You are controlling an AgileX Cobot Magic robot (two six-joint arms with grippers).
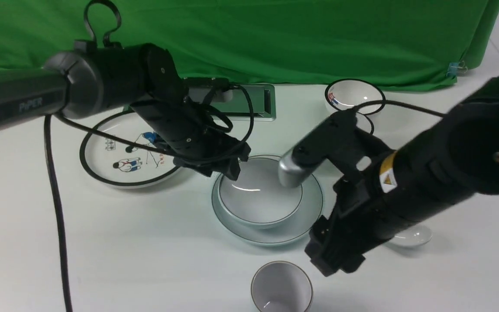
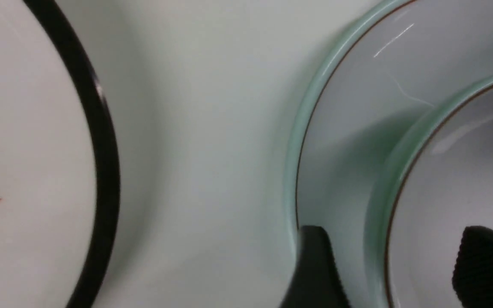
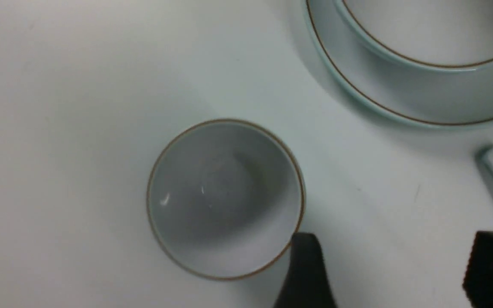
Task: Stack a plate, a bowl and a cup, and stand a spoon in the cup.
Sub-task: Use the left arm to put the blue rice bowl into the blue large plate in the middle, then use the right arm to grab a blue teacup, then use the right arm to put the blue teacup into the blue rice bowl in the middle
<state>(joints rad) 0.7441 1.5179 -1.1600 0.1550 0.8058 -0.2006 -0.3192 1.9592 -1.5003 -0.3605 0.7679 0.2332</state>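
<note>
Pale bowl on pale plate, both black grippers spread open

White ceramic bowl (image 1: 260,190) with thin dark rim sits in the pale round plate (image 1: 310,212); small white handleless cup (image 1: 281,288) stands near the table's (image 1: 145,260) front edge.

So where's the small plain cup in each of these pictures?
Front: bottom, just right of centre, cut off by the edge, the cup.
Left wrist: not in it.
Right wrist: near the middle, whole rim showing.
Shared landmark: the plain bowl on its plate.
</note>
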